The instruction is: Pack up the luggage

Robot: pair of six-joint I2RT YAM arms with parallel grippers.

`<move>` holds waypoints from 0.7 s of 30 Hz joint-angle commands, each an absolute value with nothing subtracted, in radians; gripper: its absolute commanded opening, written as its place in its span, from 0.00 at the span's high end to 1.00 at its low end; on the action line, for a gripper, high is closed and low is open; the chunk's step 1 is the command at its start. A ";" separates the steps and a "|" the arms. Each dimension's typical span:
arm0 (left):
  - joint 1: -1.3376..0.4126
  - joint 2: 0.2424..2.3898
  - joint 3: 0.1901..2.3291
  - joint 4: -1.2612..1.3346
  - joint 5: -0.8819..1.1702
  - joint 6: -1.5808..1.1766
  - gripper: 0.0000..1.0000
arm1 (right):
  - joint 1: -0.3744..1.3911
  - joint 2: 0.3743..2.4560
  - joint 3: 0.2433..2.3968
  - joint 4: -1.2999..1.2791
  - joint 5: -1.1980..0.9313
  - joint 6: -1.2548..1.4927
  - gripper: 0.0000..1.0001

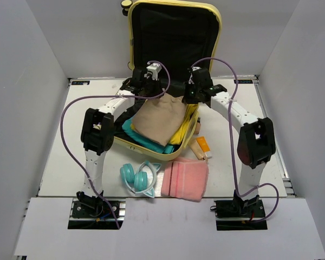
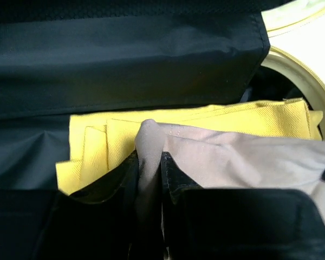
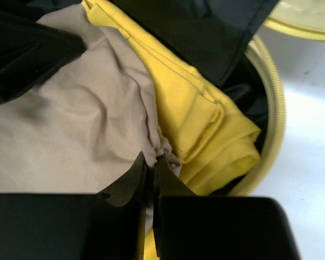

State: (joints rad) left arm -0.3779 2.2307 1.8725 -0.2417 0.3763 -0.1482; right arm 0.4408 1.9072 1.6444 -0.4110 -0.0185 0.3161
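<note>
Bench [image 1: 59, 162]: white surface carrying all items; both arm bases are bolted at its near edge.
Headphones [image 1: 138, 177]: teal, lying near the front, just left of the pink cloth.
Pink cloth [image 1: 185, 180]: folded, lying flat, right of centre.
Orange tube [image 1: 203, 146]: lies just beyond the pink cloth, beside the case's right front corner.
Luggage [image 1: 173, 38]: pale yellow, open, at the far middle of the bench; the base lies flat and the black-lined lid stands upright at the back.
Teal item [image 1: 143, 138]: in the base, at the front left, partly under the beige garment.
Yellow garment [image 2: 206, 116]: folded in the base, under and to the right of the beige garment.
Beige garment [image 1: 160, 122]: uppermost item, draped over the packed contents.
Left hand [image 2: 149, 162]: closed on a raised fold of the beige garment, with cloth pinched between the fingers.
Right hand [image 3: 150, 168]: clamped nearly fully together on a bunched edge of the beige garment, next to the yellow garment.
</note>
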 commanded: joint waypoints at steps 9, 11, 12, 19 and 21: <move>-0.408 2.085 1.680 0.077 0.104 -0.175 0.65 | 0.403 1.861 1.574 -0.337 0.118 0.259 1.00; -0.408 2.106 1.693 0.055 0.121 -0.173 0.53 | 0.390 1.879 1.582 -0.345 0.101 0.261 0.96; -0.410 2.108 1.698 0.040 0.124 -0.178 0.30 | 0.391 1.888 1.588 -0.351 0.089 0.267 0.87; -0.394 2.028 1.700 0.005 0.071 -0.164 0.00 | 0.383 1.884 1.683 -0.436 0.012 0.226 0.32; -0.391 1.991 1.738 -0.076 0.019 -0.163 0.00 | 0.385 1.875 1.751 -0.503 0.011 0.201 0.26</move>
